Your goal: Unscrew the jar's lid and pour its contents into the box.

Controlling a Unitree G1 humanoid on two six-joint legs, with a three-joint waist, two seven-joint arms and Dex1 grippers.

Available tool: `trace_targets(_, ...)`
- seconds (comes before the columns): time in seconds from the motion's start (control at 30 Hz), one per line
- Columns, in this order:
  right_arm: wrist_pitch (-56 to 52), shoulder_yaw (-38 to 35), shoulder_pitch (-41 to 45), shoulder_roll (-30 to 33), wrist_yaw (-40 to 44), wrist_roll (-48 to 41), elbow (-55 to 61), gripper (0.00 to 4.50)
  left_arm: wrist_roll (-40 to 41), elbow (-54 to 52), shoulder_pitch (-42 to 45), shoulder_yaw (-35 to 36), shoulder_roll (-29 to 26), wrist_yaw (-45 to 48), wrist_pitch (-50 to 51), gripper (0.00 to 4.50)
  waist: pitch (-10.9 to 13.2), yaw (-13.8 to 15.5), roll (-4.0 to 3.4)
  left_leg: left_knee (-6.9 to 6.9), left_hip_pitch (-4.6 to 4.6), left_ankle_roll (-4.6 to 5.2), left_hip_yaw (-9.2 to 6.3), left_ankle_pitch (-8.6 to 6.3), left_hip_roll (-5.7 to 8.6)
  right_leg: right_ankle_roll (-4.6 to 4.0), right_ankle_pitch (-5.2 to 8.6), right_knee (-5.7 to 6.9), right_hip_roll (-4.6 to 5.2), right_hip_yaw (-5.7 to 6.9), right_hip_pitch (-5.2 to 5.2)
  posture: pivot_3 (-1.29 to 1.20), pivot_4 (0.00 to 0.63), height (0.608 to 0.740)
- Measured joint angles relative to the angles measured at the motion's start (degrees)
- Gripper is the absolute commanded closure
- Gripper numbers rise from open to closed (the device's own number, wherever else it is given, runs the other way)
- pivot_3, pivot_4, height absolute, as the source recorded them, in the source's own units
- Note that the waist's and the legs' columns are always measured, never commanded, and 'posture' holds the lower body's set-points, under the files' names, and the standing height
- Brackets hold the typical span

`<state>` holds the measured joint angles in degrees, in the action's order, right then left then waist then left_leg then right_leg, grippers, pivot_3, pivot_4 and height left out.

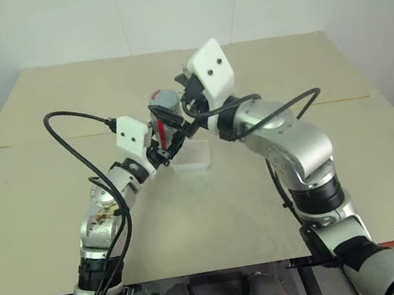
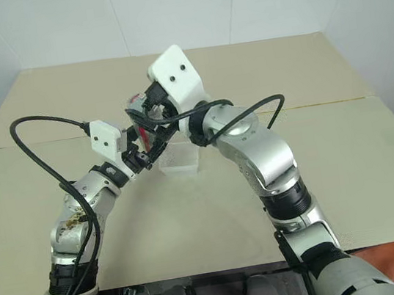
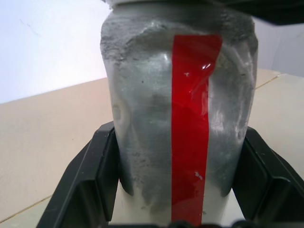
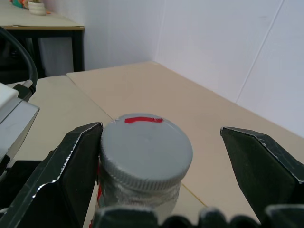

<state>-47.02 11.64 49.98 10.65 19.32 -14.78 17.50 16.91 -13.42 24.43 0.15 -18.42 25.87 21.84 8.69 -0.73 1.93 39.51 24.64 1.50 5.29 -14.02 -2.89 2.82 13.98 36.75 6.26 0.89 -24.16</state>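
The silvery jar (image 3: 142, 109) with a red stripe (image 3: 192, 118) stands upright in the air, and my left gripper (image 1: 161, 147) is shut on its lower body. Its grey lid (image 4: 145, 152) is screwed on top. My right gripper (image 4: 164, 140) is open and straddles the lid. One of its fingers (image 4: 80, 156) rests against the lid's side, while the other stands well apart from it. The translucent white box (image 1: 191, 157) lies on the table just below and beside the jar. The contents are hidden behind the jar's clouded wall.
The beige table (image 1: 215, 219) has a seam (image 1: 353, 98) running across it and a wall behind its far edge. A black cable (image 1: 69, 137) loops off my left wrist. A black-legged beige desk (image 4: 42, 28) stands in the background of the right wrist view.
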Motion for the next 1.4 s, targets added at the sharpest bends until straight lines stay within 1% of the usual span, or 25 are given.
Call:
trace_targets(0.57, -1.66, -2.01, -3.37, 3.17, 0.38, -2.33, 4.56, 0.03, 0.21, 0.03, 0.03, 0.87, -0.63, -0.05, 0.68, 1.66, 0.0, 0.0, 0.0, 0.0, 0.0, 0.01, -0.03, -0.01, 0.0, 0.0, 0.0, -0.01, 0.0, 0.0, 0.0, 0.0, 0.15, 0.74)
trace_targets(0.7, -2.18, -4.62, -3.84, 4.87, -0.76, -1.94, 4.09, 0.03, 0.56, -0.09, 0.02, 1.38, -0.9, 0.29, 0.67, 1.66, 0.0, 0.08, 0.0, 0.0, 0.0, 0.02, -0.02, -0.01, 0.01, 0.0, 0.0, -0.02, 0.0, 0.0, 0.01, 0.0, 0.15, 0.74)
trace_targets(1.07, -2.26, -5.21, -4.46, 5.46, -0.15, -2.43, 4.3, 0.03, 1.06, -0.1, 0.03, 1.32, -0.89, 0.62, 0.66, 1.66, 0.0, 0.01, 0.0, -0.01, 0.0, 0.02, -0.03, -0.01, 0.01, 0.0, 0.0, -0.02, 0.0, 0.0, 0.01, 0.0, 0.15, 0.74)
trace_targets(1.27, -2.26, -8.89, -5.72, 6.59, 5.77, -9.38, 6.34, 0.03, 1.24, 0.08, 0.04, 1.54, -1.05, 1.45, 0.08, 1.66, 0.0, 0.07, 0.0, 0.0, 0.0, 0.05, -0.08, -0.03, 0.01, 0.0, 0.0, -0.03, 0.0, -0.01, 0.02, 0.0, 0.15, 0.74)
trace_targets(1.4, -2.2, -8.61, -4.96, 5.46, 6.83, -11.28, 5.67, 0.03, 2.36, 0.89, 0.04, 1.7, -1.94, 4.6, -0.79, 1.66, 0.0, -0.13, 0.0, -0.01, -0.02, 0.05, -0.08, -0.03, 0.0, 0.0, 0.0, 0.0, 0.0, -0.02, 0.0, 0.0, 0.15, 0.74)
